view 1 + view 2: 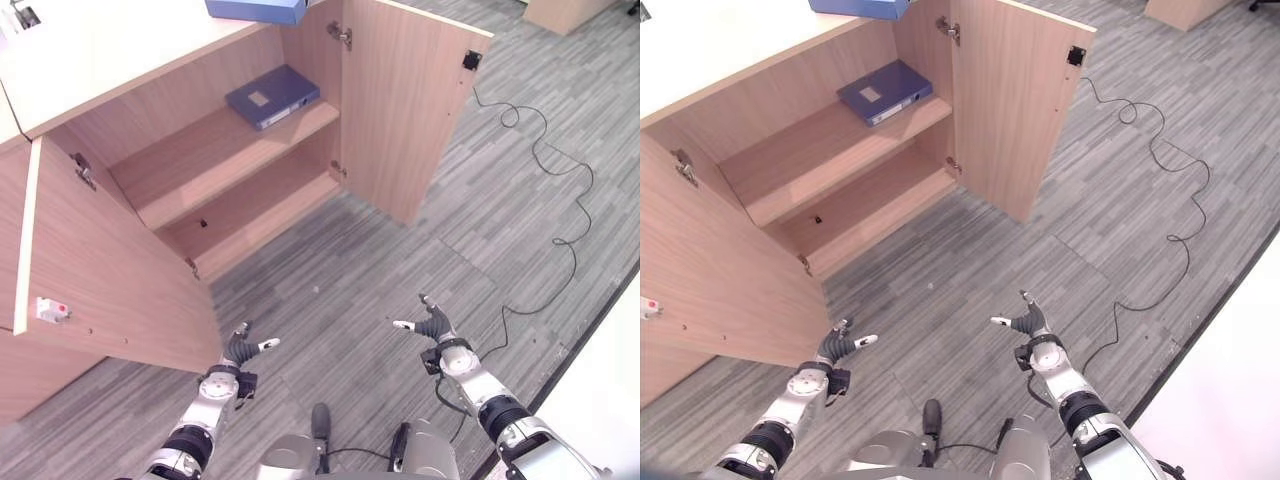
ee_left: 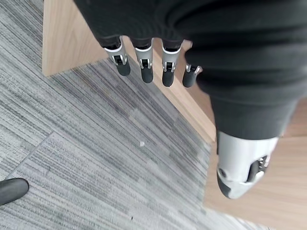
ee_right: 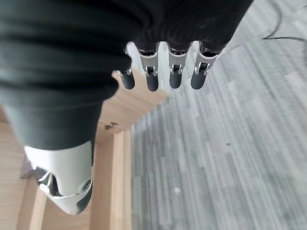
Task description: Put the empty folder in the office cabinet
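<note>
A blue folder [image 1: 272,95] lies flat on the upper shelf of the open wooden cabinet [image 1: 220,170], toward the shelf's right end. Both cabinet doors stand open. My left hand [image 1: 240,352] hangs low over the grey carpet in front of the left door, fingers straight and empty. My right hand [image 1: 434,326] is over the carpet further right, also open with nothing in it. Each wrist view shows straight fingers [image 2: 144,72] and fingers [image 3: 152,81] above the floor. Both hands are well away from the folder.
The left cabinet door [image 1: 100,280] swings out close to my left hand. The right door [image 1: 405,100] stands open beyond my right hand. Another blue item [image 1: 255,9] rests on the cabinet top. A white surface's edge [image 1: 610,380] runs along the right.
</note>
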`<state>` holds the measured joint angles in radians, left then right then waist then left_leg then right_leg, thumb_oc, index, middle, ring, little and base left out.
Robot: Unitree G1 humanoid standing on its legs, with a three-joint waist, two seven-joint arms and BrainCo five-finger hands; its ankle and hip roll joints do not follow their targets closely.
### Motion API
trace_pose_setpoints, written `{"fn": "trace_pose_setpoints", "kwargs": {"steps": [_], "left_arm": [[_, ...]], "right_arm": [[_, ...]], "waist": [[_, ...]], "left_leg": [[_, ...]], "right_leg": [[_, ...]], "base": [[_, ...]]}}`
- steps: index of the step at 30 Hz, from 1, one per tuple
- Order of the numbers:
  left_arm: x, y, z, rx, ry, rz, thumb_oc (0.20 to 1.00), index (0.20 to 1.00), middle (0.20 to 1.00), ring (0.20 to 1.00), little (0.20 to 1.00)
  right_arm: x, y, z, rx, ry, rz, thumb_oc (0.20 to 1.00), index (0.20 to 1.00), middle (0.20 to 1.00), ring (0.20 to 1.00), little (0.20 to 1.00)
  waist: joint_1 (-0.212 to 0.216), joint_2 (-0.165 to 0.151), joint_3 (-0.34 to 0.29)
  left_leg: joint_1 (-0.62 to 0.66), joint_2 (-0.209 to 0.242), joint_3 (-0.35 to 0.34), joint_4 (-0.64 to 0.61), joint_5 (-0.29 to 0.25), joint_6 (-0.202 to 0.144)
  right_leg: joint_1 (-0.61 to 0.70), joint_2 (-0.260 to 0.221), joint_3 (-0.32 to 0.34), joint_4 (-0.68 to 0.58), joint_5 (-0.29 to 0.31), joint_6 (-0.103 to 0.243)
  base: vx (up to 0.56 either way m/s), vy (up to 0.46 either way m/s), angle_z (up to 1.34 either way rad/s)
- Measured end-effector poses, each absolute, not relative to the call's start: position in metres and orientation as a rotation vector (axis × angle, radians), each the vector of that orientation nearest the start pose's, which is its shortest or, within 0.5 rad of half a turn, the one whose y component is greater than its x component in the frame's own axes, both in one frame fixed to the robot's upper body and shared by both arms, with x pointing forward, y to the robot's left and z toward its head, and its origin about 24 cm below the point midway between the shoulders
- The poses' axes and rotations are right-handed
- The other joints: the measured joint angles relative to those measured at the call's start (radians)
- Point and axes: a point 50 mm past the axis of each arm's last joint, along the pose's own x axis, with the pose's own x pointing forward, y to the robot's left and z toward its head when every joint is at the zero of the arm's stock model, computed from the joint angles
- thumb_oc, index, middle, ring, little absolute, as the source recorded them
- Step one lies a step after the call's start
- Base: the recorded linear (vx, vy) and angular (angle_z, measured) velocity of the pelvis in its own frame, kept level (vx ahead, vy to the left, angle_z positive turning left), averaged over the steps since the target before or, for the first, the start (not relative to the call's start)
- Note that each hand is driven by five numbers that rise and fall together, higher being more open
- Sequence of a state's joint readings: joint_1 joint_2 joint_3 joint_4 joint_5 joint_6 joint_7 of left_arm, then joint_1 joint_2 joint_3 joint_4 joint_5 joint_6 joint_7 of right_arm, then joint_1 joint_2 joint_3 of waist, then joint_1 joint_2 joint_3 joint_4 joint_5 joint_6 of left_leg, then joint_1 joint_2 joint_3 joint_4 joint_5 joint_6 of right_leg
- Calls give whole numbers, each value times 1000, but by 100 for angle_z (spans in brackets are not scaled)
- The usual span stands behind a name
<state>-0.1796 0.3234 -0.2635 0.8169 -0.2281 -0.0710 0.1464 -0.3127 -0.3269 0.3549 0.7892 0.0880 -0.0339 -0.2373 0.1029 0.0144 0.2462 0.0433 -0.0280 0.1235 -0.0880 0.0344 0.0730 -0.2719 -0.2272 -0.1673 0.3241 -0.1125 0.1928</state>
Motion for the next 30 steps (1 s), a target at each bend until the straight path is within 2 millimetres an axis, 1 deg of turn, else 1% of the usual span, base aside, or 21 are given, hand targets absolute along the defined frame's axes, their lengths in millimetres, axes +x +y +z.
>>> {"fn": "trace_pose_setpoints", "kwargs": {"steps": [2, 4, 5, 6, 7, 8, 9, 10, 11, 12, 14, 15, 17, 19, 21, 23, 24, 25, 28, 29, 30], "left_arm": [[235, 219, -80, 256, 599, 97, 1000, 1000, 1000, 1000, 1000], [234, 221, -81, 242, 606, 116, 1000, 1000, 1000, 1000, 1000], [233, 222, -83, 241, 616, 123, 1000, 1000, 1000, 1000, 1000], [232, 222, -84, 240, 620, 122, 1000, 1000, 1000, 1000, 1000], [230, 219, -86, 232, 629, 120, 1000, 1000, 1000, 1000, 1000], [230, 211, -89, 214, 636, 108, 1000, 1000, 1000, 1000, 1000], [230, 205, -89, 199, 630, 96, 1000, 1000, 1000, 1000, 1000], [229, 202, -90, 191, 630, 91, 1000, 1000, 1000, 1000, 1000], [224, 199, -94, 181, 642, 87, 1000, 1000, 1000, 1000, 1000], [225, 196, -94, 174, 637, 82, 1000, 1000, 1000, 1000, 1000], [222, 193, -96, 171, 640, 75, 1000, 1000, 1000, 1000, 1000], [221, 194, -97, 172, 648, 80, 1000, 1000, 1000, 1000, 1000], [218, 195, -99, 171, 658, 85, 1000, 1000, 1000, 1000, 1000], [221, 193, -97, 162, 648, 85, 1000, 1000, 1000, 1000, 1000], [220, 194, -97, 159, 649, 91, 1000, 1000, 1000, 1000, 1000], [221, 196, -96, 156, 643, 96, 1000, 1000, 1000, 1000, 1000], [218, 200, -97, 163, 655, 101, 1000, 1000, 1000, 1000, 1000], [216, 201, -99, 161, 666, 103, 1000, 1000, 1000, 1000, 1000], [214, 199, -100, 153, 672, 100, 1000, 1000, 1000, 1000, 1000], [214, 200, -100, 153, 669, 98, 1000, 1000, 1000, 1000, 1000], [213, 199, -101, 154, 673, 96, 1000, 1000, 1000, 1000, 1000]], "right_arm": [[276, -200, -48, -458, 445, -49, 1000, 1000, 1000, 1000, 1000], [273, -201, -50, -459, 456, -53, 1000, 1000, 1000, 1000, 1000], [270, -202, -53, -460, 469, -55, 1000, 1000, 1000, 1000, 1000], [267, -204, -55, -461, 480, -56, 1000, 1000, 1000, 1000, 1000], [260, -208, -62, -466, 511, -63, 1000, 1000, 1000, 1000, 1000], [254, -215, -67, -478, 547, -79, 1000, 1000, 1000, 1000, 1000], [249, -220, -70, -474, 568, -94, 1000, 1000, 1000, 1000, 1000], [249, -222, -70, -468, 571, -104, 1000, 1000, 1000, 1000, 1000], [250, -226, -67, -467, 560, -119, 1000, 1000, 1000, 1000, 1000], [250, -231, -65, -480, 557, -126, 1000, 1000, 1000, 1000, 1000], [254, -240, -59, -494, 540, -146, 1000, 1000, 1000, 1000, 1000], [252, -243, -59, -488, 541, -157, 1000, 1000, 1000, 1000, 1000], [251, -243, -60, -490, 542, -155, 1000, 1000, 1000, 1000, 1000], [247, -246, -63, -489, 554, -159, 1000, 1000, 1000, 1000, 1000], [241, -246, -67, -489, 574, -157, 1000, 1000, 1000, 1000, 1000], [240, -247, -68, -488, 580, -160, 1000, 1000, 1000, 1000, 1000], [239, -246, -69, -486, 582, -159, 1000, 1000, 1000, 1000, 1000], [238, -247, -69, -487, 586, -162, 1000, 1000, 1000, 1000, 1000], [237, -249, -69, -490, 588, -167, 1000, 1000, 1000, 1000, 1000], [236, -249, -70, -491, 593, -165, 1000, 1000, 1000, 1000, 1000], [234, -249, -72, -490, 601, -166, 1000, 1000, 1000, 1000, 1000]], "waist": [[-22, 3, -1], [-49, -2, -1], [-71, -8, 0], [-85, -11, 0], [-101, -10, -1], [-110, 21, -5], [-117, 33, -11], [-113, 28, -10], [-126, 23, -14], [-128, 16, -15], [-123, 16, -20], [-131, 8, -24], [-124, 8, -26], [-124, 5, -25], [-116, -7, -19], [-98, -36, -4], [-88, -63, 11], [-89, -71, 15], [-95, -79, 20], [-94, -79, 20], [-94, -73, 19]], "left_leg": [[1, 10, -32, -1, -27, -17], [2, 15, -60, -1, -41, -34], [8, 18, -87, -1, -53, -52], [16, 22, -110, -4, -62, -66], [35, 43, -159, -12, -79, -93], [41, 90, -191, -13, -102, -96], [60, 120, -219, -11, -101, -103], [86, 120, -237, -4, -67, -129], [103, 128, -236, 11, 0, -153], [104, 131, -250, 13, 25, -176], [86, 141, -260, 39, 64, -196], [64, 144, -299, 72, 66, -215], [55, 157, -305, 101, 65, -240], [-26, 153, -303, 257, 35, -265], [-88, 146, -324, 401, 37, -274], [-180, 132, -310, 557, 112, -302], [-224, 140, -249, 645, 171, -281], [-242, 157, -195, 651, 160, -267], [-239, 174, -65, 456, 150, -255], [-211, 169, -10, 290, 151, -256], [-193, 163, 23, 162, 156, -249]], "right_leg": [[3, 39, 47, -190, 85, 8], [-7, 45, 49, -345, 166, 12], [-9, 39, 43, -406, 199, 36], [-7, 34, 43, -417, 203, 45], [21, 43, 37, -401, 252, 37], [40, 84, 34, -380, 253, 36], [70, 122, 47, -386, 254, 31], [95, 139, 47, -384, 258, 8], [125, 155, 38, -377, 249, -40], [127, 156, 30, -365, 233, -73], [134, 169, 12, -344, 215, -103], [134, 168, -1, -343, 203, -119], [134, 183, -15, -326, 184, -148], [139, 191, -31, -303, 156, -184], [151, 203, -29, -282, 128, -222], [162, 203, -29, -275, 114, -244], [188, 197, -38, -285, 111, -254], [207, 193, -61, -294, 109, -261], [259, 196, -120, -333, 105, -255], [276, 202, -141, -347, 94, -229], [282, 202, -161, -347, 59, -87]], "base": [[365, -141, 35], [332, -92, 44], [344, -107, 63], [316, -117, 93], [270, -102, 102], [233, -135, 121], [223, -169, 87], [226, -227, 81], [214, -243, 60], [263, -313, 50], [239, -257, 32], [224, -205, 35], [176, -180, 23], [117, -228, 20], [148, -326, 14], [203, -261, 14], [200, -120, 18], [263, -88, 40], [242, 36, 52], [255, 81, 50], [273, 93, 50]]}}
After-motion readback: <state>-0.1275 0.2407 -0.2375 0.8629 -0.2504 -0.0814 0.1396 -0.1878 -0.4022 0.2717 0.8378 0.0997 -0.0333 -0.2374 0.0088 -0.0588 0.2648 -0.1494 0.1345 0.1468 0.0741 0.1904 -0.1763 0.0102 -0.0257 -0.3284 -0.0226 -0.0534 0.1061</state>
